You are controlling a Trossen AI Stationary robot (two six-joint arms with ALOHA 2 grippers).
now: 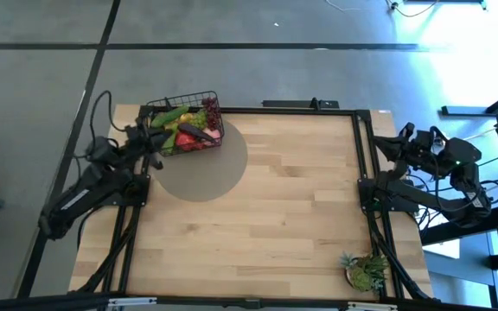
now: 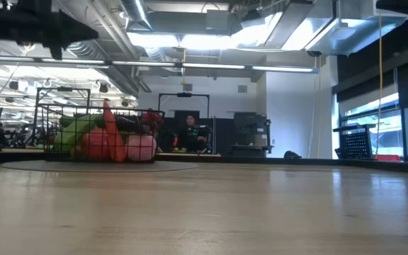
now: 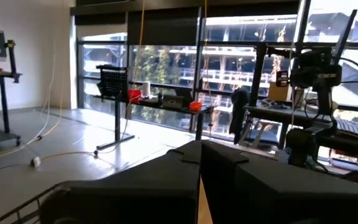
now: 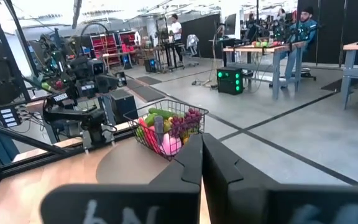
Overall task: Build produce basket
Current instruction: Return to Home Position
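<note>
Here, produce (image 1: pixel 189 133) piled in basket (image 1: pixel 185 96), left end effector (image 1: pixel 149 132) just beside.

Beyond the right gripper (image 4: pixel 202 139), fingers (image 4: pixel 190 163) drawn together, the basket (image 4: pixel 140 134) of produce (image 4: pixel 168 127) sits on a grey round mat (image 4: pixel 120 165) beside the left arm (image 4: pixel 79 115), with people (image 4: pixel 303 28) far behind.

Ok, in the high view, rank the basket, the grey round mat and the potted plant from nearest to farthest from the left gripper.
From the left gripper:
1. basket, right beside it at the table's upper-left corner.
2. grey round mat, under the basket, spreading toward the table's middle.
3. potted plant, at the lower-right corner, clearly farthest.
</note>
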